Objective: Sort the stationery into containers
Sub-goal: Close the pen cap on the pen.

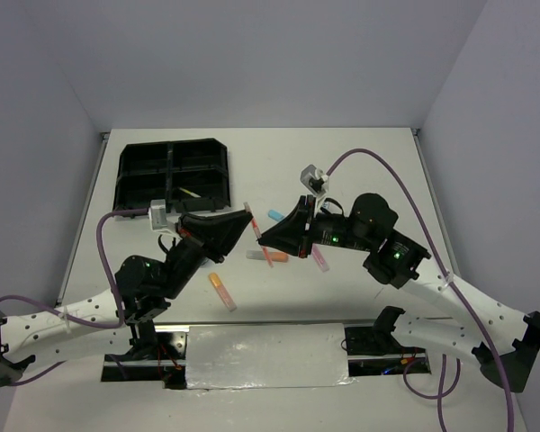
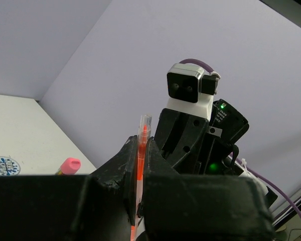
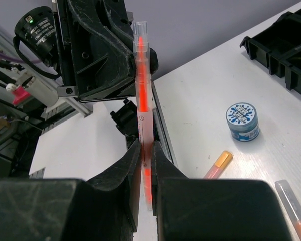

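I hold one orange pen (image 3: pixel 143 85) with both my pincers at the same moment. My left pincer (image 2: pixel 140 150) is closed on it. My right pincer (image 3: pixel 146 153) is closed on it too, at another place on the barrel. The pen hangs between the two, lifted off the table (image 1: pixel 378 171) as far as I can tell.

I think this is a handover. The black tray (image 1: pixel 124 180) lies at the far left, near my left arm and well apart from my right one, so the left pincer is the better one to carry the pen there. Two grips together keep the thin barrel from slipping while it changes owner.

Other things lie on the table: a blue tub (image 3: pixel 242 120), an orange marker (image 1: pixel 221 291) and a pink-capped marker (image 2: pixel 69 165). A thin pale pen (image 1: pixel 191 192) seems to lie already in one tray compartment.
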`<action>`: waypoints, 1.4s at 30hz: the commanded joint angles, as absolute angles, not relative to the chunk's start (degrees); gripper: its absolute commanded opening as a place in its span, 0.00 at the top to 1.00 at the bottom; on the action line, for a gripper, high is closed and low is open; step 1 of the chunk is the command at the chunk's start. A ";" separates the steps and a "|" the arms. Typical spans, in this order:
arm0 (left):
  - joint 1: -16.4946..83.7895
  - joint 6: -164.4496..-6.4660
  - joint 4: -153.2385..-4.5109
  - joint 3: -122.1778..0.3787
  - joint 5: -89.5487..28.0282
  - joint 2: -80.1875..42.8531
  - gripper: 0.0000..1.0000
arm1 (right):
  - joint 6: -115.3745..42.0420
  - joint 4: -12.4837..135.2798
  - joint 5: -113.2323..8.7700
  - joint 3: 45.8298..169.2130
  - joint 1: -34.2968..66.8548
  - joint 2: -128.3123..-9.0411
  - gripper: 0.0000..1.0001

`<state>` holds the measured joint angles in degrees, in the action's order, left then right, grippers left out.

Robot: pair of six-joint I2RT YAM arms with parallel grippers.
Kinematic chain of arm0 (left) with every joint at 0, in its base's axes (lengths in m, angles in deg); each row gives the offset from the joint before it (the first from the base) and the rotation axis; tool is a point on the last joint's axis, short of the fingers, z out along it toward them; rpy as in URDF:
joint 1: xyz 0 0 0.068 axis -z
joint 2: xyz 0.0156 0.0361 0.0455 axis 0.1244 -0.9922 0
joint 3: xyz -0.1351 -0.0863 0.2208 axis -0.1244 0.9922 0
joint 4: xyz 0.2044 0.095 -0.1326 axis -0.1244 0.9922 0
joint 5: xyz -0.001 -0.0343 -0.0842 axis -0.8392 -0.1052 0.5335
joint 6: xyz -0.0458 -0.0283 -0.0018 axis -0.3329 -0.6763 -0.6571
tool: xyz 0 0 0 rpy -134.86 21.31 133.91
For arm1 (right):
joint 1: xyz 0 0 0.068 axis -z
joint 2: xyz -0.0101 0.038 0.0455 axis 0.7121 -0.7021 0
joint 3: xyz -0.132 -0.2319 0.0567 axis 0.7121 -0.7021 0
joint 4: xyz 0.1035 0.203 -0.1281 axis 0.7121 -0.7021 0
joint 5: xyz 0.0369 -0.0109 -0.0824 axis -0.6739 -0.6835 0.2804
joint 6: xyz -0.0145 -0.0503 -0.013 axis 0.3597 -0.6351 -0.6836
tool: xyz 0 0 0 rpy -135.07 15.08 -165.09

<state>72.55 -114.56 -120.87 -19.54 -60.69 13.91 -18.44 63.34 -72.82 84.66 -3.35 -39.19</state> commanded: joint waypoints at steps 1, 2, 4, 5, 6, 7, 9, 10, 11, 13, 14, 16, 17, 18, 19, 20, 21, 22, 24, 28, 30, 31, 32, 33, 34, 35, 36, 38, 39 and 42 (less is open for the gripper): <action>77.20 -115.10 -102.17 -14.13 -47.90 9.80 1.00 | -17.82 87.31 -63.40 95.34 -0.56 -38.66 1.00; 77.11 -115.19 -102.26 -13.96 -48.07 9.81 1.00 | -17.64 87.04 -63.57 96.04 -0.30 -38.92 1.00; 77.37 -115.10 -102.87 -13.34 -47.81 9.63 1.00 | -17.03 86.69 -63.40 97.53 -0.21 -39.62 1.00; 77.29 -115.19 -102.87 -13.25 -47.90 9.46 1.00 | -16.85 86.69 -63.40 97.98 -0.21 -39.98 1.00; 77.37 -115.19 -102.87 -13.25 -47.90 9.37 1.00 | -16.59 86.78 -63.31 98.16 -0.21 -40.24 1.00; 77.46 -115.10 -102.96 -13.34 -47.81 9.10 1.00 | -16.15 86.78 -63.31 98.42 -0.12 -40.76 1.00; 77.55 -115.10 -102.88 -13.25 -47.90 9.10 1.00 | -16.06 87.13 -64.01 97.98 -0.21 -41.03 1.00; 77.64 -115.10 -102.09 -13.34 -48.51 9.45 1.00 | -16.41 87.91 -64.80 97.02 -0.12 -41.29 1.00; 77.64 -115.01 -101.56 -13.51 -48.95 9.89 1.00 | -16.41 88.36 -65.50 96.32 -0.12 -41.30 1.00; 77.64 -115.01 -100.25 -13.95 -50.61 11.64 1.00 | -17.72 89.06 -68.31 93.52 -0.21 -41.04 1.00; 77.64 -115.10 -97.02 -15.35 -51.75 12.35 1.00 | -18.08 89.15 -69.28 92.28 -0.21 -40.86 1.00; 77.64 -115.19 -92.53 -17.55 -54.30 14.62 1.00 | -19.04 89.07 -71.56 88.52 -0.21 -40.25 1.00; 77.64 -115.27 -88.41 -19.91 -57.19 15.60 0.94 | -19.13 89.06 -71.49 87.01 -0.30 -39.89 1.00; 77.72 -115.27 -86.46 -21.15 -58.87 17.52 0.78 | -19.05 89.15 -71.48 84.21 -0.21 -39.72 1.00; 77.64 -115.27 -84.70 -22.38 -60.45 18.58 0.61 | -19.13 89.24 -71.14 82.88 -0.30 -39.63 1.00; 77.64 -115.54 -81.64 -24.65 -63.86 19.64 0.19 | -19.05 89.41 -70.79 81.56 -0.30 -39.71 1.00; 77.64 -115.36 -80.47 -25.63 -65.20 21.65 0.01 | -18.61 89.85 -70.52 79.11 -0.30 -39.89 1.00; 77.64 -115.10 -79.77 -27.38 -66.17 22.54 0.01 | -18.61 90.03 -69.91 78.13 -0.30 -40.06 1.00; 77.64 -113.00 -79.49 -28.45 -66.62 24.56 0.01 | -18.26 90.64 -69.29 75.76 -0.30 -40.77 1.00; 77.64 -110.00 -79.50 -30.30 -65.21 24.57 0.01 | -17.55 91.35 -69.11 74.69 -0.30 -41.56 1.00; 77.64 -109.12 -78.97 -30.57 -65.48 23.44 0.02 | -16.85 91.70 -70.86 74.86 -0.56 -42.09 1.00; 77.64 -108.77 -79.49 -30.39 -65.30 23.25 0.03 | -16.94 91.53 -71.13 74.87 -0.73 -42.18 1.00; 77.64 -108.60 -79.76 -30.22 -65.47 23.25 0.03 | -17.02 91.26 -70.79 74.78 -1.00 -42.00 1.00; 77.64 -108.42 -79.93 -30.04 -66.78 23.34 0.03 | -17.55 89.96 -70.78 74.95 -1.17 -42.00 1.00; 77.64 -108.33 -79.76 -29.78 -67.84 23.34 0.03 | -17.73 89.51 -70.96 75.13 -1.96 -41.91 1.00; 77.64 -108.33 -79.32 -29.95 -70.63 23.17 0.04 | -17.99 89.16 -71.74 74.96 -2.32 -41.65 1.00; 77.64 -108.07 -78.97 -30.21 -71.44 22.99 0.04 | -18.25 88.89 -72.18 74.95 -2.93 -41.56 1.00; 77.64 -107.37 -78.27 -30.74 -72.77 22.20 0.06 | -19.04 88.01 -72.01 75.04 -4.95 -41.12 1.00; 77.64 -106.93 -78.35 -31.18 -73.03 21.68 0.07 | -19.74 86.44 -71.40 75.48 -5.48 -41.21 1.00; 77.64 -105.61 -80.63 -31.44 -72.60 21.06 0.12 | -20.19 85.64 -70.61 75.22 -7.24 -41.74 1.00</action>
<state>77.43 -108.40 -77.96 -29.05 -70.72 21.52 -18.77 85.35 -70.85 74.61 -5.93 -42.23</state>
